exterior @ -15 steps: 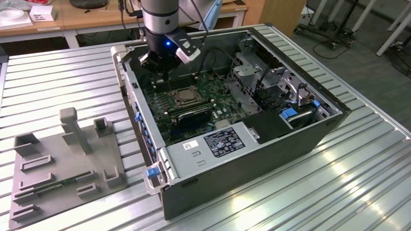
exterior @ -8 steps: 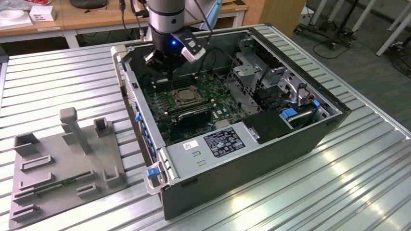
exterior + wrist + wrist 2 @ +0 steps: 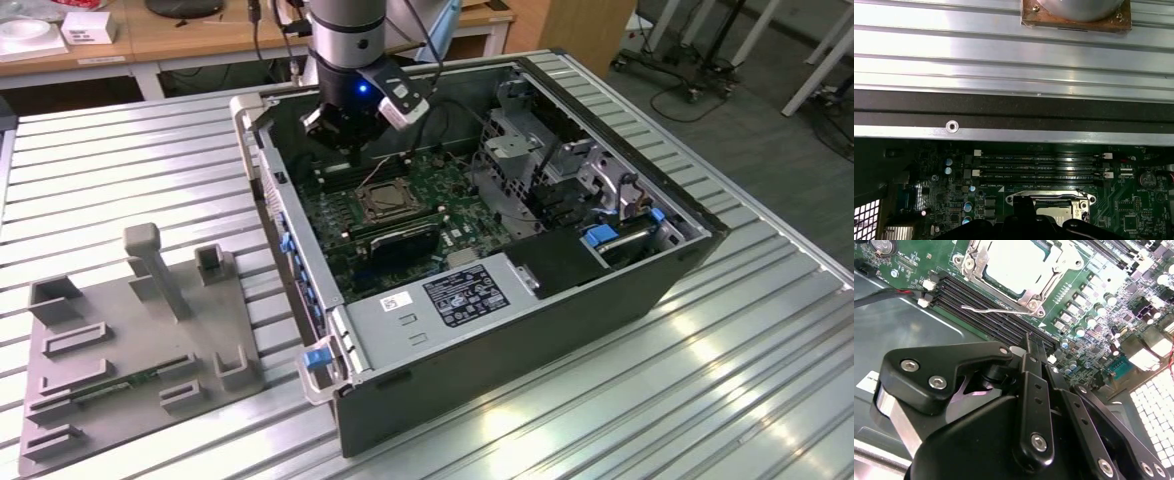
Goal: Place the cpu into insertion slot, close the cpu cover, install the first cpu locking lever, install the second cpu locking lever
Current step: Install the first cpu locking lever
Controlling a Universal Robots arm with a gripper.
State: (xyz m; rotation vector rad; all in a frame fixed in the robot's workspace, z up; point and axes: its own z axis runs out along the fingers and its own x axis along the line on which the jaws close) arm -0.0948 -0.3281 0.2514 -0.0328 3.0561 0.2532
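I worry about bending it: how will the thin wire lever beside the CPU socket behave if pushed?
The locking lever looks long and thin, so it probably flexes springily and could bend sideways. Its smooth, shiny wire may slip under a push.

Silver-topped cpu (image 3: 1013,262) lies flat in the insertion slot (image 3: 1032,304), steel cpu cover (image 3: 1051,275) lowered around it, ahead of the gripper (image 3: 1030,341) jaws

Ribbed aluminium table (image 3: 120,170) with open computer case (image 3: 534,320) and grey fixture block (image 3: 120,340).
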